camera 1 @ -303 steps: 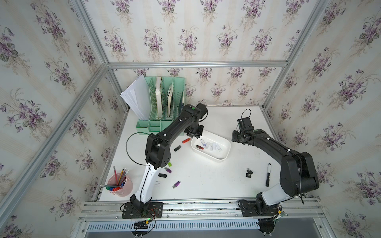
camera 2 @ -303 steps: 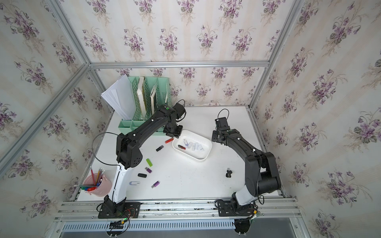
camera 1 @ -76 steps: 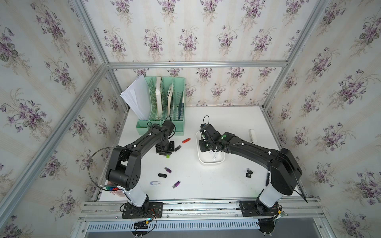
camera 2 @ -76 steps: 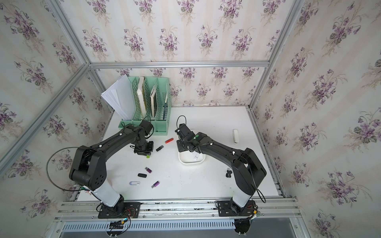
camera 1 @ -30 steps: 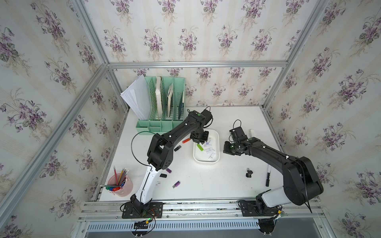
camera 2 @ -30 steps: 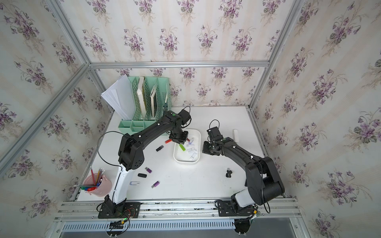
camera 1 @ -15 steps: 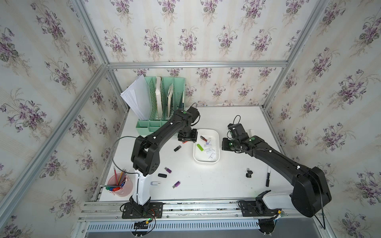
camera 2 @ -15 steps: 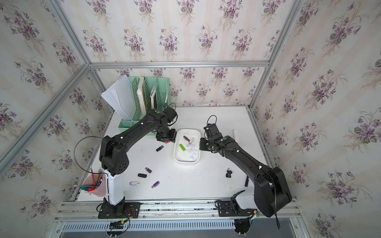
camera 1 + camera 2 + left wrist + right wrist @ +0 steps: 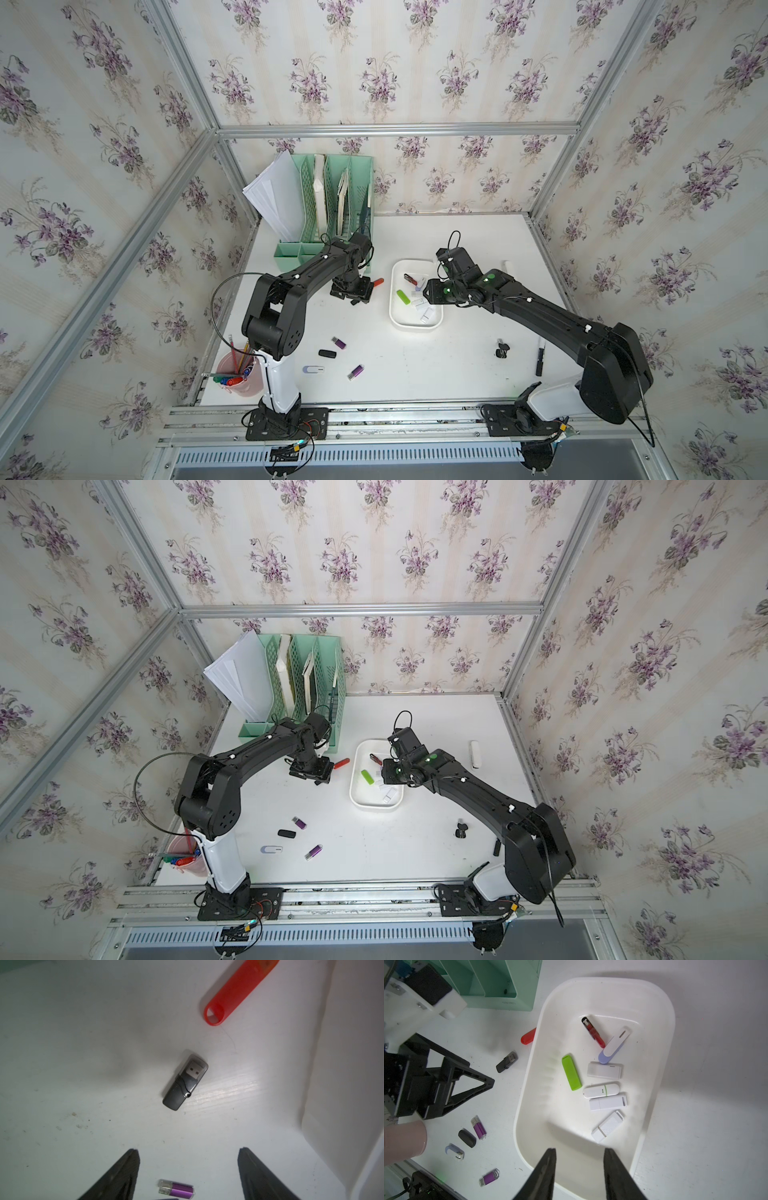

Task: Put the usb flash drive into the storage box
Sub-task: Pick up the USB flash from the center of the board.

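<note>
Green drive (image 9: 571,1072) now in storage box (image 9: 643,1001), seemingly from left gripper (image 9: 188,1149).

We are counting seven flash drives (image 9: 571,1075) lying in the one storage box (image 9: 533,1088), six more loose on the table (image 9: 716,1105) (two purple (image 9: 479,1128) (image 9: 489,1178), one red (image 9: 528,1038), one grey (image 9: 506,1061), one black (image 9: 467,1138), one lilac-and-white (image 9: 454,1150)), plus one file organizer (image 9: 328,208), one pen cup (image 9: 241,374) and one marker (image 9: 539,361).
</note>
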Action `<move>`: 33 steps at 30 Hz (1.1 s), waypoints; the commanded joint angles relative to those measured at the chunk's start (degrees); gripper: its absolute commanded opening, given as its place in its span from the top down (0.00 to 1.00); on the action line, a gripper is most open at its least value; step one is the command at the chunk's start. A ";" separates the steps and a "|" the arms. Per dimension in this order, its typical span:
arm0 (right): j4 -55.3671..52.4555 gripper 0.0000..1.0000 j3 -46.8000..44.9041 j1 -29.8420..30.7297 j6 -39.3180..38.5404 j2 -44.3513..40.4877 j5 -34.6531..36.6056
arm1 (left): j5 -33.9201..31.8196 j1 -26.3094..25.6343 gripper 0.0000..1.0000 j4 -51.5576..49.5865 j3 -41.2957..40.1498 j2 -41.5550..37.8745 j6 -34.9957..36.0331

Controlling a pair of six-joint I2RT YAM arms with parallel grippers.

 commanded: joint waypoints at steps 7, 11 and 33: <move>-1.13 0.57 0.22 0.06 -0.14 1.15 0.98 | -1.67 0.58 0.27 2.33 3.85 4.99 6.63; -1.04 0.58 0.48 0.06 -0.33 1.65 0.89 | -1.78 0.59 0.28 2.23 4.32 6.82 6.99; -0.60 0.62 0.30 -0.01 -0.63 2.21 0.45 | -2.97 -0.50 0.52 2.84 4.57 10.85 7.44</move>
